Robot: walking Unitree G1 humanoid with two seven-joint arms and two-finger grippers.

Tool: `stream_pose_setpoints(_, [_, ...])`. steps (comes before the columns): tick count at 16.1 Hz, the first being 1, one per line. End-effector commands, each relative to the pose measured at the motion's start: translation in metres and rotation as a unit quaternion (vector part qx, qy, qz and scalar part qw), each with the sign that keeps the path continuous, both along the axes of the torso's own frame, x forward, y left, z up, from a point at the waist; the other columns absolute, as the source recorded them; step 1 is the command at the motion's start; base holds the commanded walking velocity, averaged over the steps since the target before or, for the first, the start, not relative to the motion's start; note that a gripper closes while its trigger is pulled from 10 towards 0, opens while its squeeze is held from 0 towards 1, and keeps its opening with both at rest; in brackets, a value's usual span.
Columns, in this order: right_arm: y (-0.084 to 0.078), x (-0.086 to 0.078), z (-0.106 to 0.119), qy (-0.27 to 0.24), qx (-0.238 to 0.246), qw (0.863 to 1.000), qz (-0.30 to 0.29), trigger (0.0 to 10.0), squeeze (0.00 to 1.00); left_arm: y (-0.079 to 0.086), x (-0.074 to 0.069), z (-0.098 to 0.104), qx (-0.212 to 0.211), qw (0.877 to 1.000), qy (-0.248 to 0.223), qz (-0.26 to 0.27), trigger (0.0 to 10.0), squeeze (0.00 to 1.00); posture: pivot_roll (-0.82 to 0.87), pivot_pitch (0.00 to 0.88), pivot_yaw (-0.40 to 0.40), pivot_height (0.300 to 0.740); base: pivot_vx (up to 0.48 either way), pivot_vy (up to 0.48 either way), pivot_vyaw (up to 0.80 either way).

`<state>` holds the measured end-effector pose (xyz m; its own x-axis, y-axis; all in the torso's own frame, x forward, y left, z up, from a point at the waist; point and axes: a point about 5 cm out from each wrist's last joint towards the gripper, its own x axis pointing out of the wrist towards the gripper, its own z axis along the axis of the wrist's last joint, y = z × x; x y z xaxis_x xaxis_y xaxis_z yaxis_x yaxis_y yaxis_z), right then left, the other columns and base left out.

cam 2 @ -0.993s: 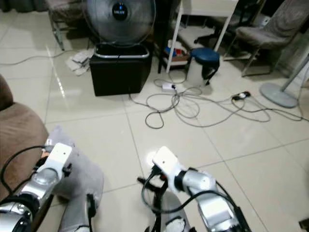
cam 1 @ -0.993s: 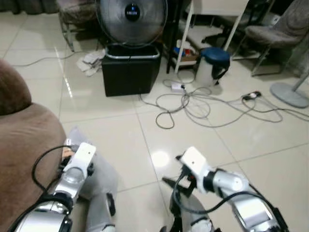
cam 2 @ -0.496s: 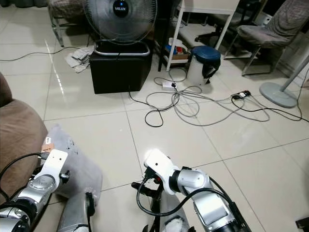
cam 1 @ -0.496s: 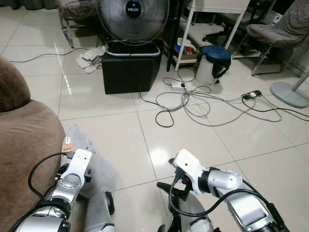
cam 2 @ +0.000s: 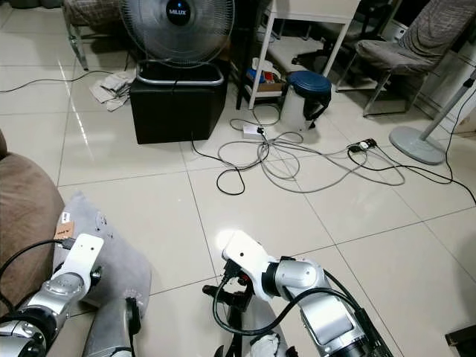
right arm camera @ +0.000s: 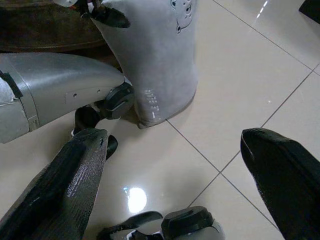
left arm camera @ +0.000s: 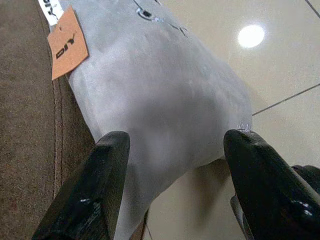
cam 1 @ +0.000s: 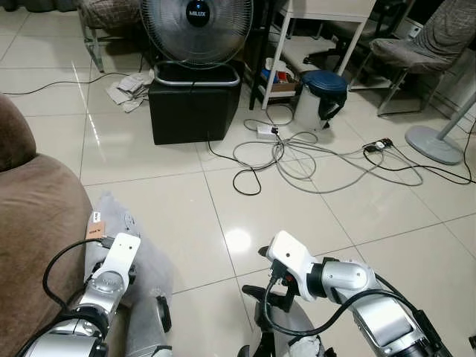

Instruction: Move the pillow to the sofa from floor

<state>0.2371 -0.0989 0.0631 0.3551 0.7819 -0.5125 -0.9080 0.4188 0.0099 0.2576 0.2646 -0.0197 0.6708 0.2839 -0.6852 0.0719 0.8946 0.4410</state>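
While pillow stands on floor against sofa, nothing lifted yet: you have all left. Left tool wide, straddling pillow, not closed on it. Right tool wide, empty, above tiles. Grab, raise, place remain.

Our left arm covers the lower part of the grey pillow, so we cannot see where it meets the floor beside the brown sofa. The sofa itself is cut off at the picture's left edge. The print on the orange tag pinned to the pillow reads "DIY". Behind the pillow, the fan is cropped at the top, and our own arms run off the bottom edge.
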Motion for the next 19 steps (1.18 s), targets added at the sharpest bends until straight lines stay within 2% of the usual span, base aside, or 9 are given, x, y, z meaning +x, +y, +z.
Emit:
stream_pose_setpoints(1, [-0.001,0.003,0.004,-0.003,0.0,1.0,0.005,10.0,0.0,-0.003,-0.006,-0.006,-0.005,1.0,0.013,-0.004,0.0,0.0,-0.1,0.019,-0.173,0.586,0.0,0.0,0.0])
stream_pose_setpoints(9, [-0.001,0.006,0.003,-0.002,0.001,1.0,0.005,10.0,0.0,-0.011,-0.003,-0.007,-0.038,0.999,0.005,-0.005,0.0,0.0,-0.1,0.018,-0.179,0.586,0.0,0.0,0.0])
stream_pose_setpoints(12, [-0.003,0.01,0.001,-0.003,0.001,1.0,-0.011,10.0,0.0,-0.02,0.0,-0.006,-0.087,0.996,-0.021,-0.009,0.0,0.0,-0.07,0.0,-0.175,0.586,0.0,0.0,0.0])
stream_pose_setpoints(13, [-0.005,0.018,0.0,-0.006,0.004,0.999,-0.038,10.0,0.0,-0.03,0.003,-0.006,-0.134,0.99,-0.042,-0.016,0.0,0.0,-0.06,0.0,-0.17,0.586,0.0,0.0,0.0])
stream_pose_setpoints(14, [-0.007,0.024,-0.001,-0.008,0.008,0.998,-0.065,10.0,0.0,-0.035,0.004,-0.006,-0.154,0.986,-0.052,-0.026,0.0,0.0,-0.03,0.0,-0.16,0.586,0.0,0.0,0.0])
stream_pose_setpoints(15, [-0.013,0.034,-0.001,-0.01,0.023,0.993,-0.118,10.0,0.0,-0.037,0.003,-0.005,-0.167,0.983,-0.069,-0.032,0.0,0.0,-0.01,0.0,-0.149,0.586,0.0,0.0,0.0])
stream_pose_setpoints(16, [-0.017,0.043,-0.002,-0.009,0.041,0.986,-0.164,10.0,0.0,-0.038,0.007,0.001,-0.185,0.977,-0.098,-0.039,0.0,0.0,0.03,0.0,-0.129,0.586,0.0,0.0,0.0])
stream_pose_setpoints(19, [-0.02,0.06,-0.001,-0.012,0.074,0.971,-0.228,10.0,0.0,-0.029,0.02,0.023,-0.203,0.963,-0.164,-0.068,0.0,0.0,0.08,0.0,-0.091,0.586,0.0,0.0,0.0])
